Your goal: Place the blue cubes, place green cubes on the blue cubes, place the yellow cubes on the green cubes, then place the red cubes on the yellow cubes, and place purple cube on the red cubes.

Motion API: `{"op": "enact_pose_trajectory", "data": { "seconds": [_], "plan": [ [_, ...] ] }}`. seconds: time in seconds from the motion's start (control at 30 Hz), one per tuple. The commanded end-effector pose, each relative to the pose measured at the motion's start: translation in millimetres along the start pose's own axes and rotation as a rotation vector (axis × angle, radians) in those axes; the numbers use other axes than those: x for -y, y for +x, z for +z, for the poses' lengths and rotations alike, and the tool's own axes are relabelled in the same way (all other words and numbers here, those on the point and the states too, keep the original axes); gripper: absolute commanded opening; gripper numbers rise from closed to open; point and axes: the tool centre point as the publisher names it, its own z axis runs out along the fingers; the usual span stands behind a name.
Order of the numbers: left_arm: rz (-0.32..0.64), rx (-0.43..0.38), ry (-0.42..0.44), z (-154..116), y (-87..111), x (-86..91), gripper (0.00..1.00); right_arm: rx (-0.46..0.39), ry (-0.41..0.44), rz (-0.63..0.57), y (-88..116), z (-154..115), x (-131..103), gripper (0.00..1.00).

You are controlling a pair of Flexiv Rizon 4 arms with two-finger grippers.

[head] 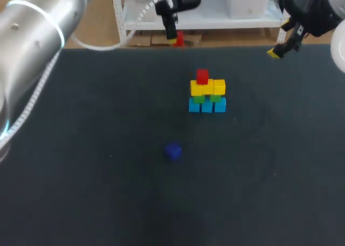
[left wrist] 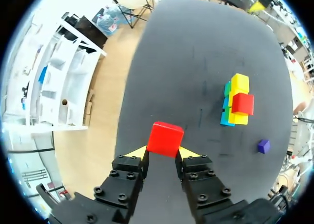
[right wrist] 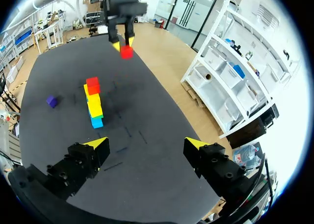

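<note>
At the far edge of the bench (head: 81, 149), the left claw (head: 173, 39) hung above the surface, its two yellow tips closed from both sides on a red cube (head: 179, 38). The left wrist view showed that cube (left wrist: 165, 139) pinched squarely between the fingertips. Nearer the robot and lower down, a purple cube (head: 172, 151) lay alone on the bench, well apart from everything else. To the right of it stood the stack (head: 207, 92): blue cubes (head: 207, 106) in a row at the base, green cubes (head: 207, 98) on them and yellow cubes (head: 208, 87) above. A lone red block (head: 202, 76) sat on the left part of the yellow row. That left the right part of the yellow row bare, which looked like the place for the cube in hand. From the left claw the stack lay to the right and toward the robot, and its long axis ran left to right across the bench. Farthest right, the right claw (head: 280, 49) hung near the far edge, spread wide with nothing in it.
</note>
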Motion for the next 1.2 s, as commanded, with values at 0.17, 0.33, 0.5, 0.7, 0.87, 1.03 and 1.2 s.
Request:
{"op": "enact_pose_trajectory", "data": {
  "seconds": [0.17,0.33,0.5,0.7,0.87,1.03,1.2],
  "plan": [
    [0.036,0.109,-0.141,-71,-5.4,22.0,0.00,0.000,0.001,0.001,0,-1,-1,1.00],
    [0.143,0.162,-0.179,-108,-36.3,47.5,0.00,0.000,0.001,0.001,0,-1,-1,1.00],
    [0.212,0.171,-0.183,-125,-56.9,68.4,0.00,0.000,0.001,0.001,0,-1,-1,1.00],
    [0.222,0.153,-0.193,-133,-63.8,82.0,0.00,0.000,0.001,0.001,0,-1,-1,1.00],
    [0.224,0.150,-0.193,-138,-64.9,97.7,0.00,0.000,0.001,0.001,0,-1,-1,1.00],
    [0.267,0.160,-0.187,-142,-70.2,122.9,0.00,0.000,0.001,0.001,0,-1,-1,1.00],
    [0.276,0.160,-0.171,-142,-65.2,141.1,0.00,0.000,0.001,0.001,0,-1,-1,1.00]
  ]
}}
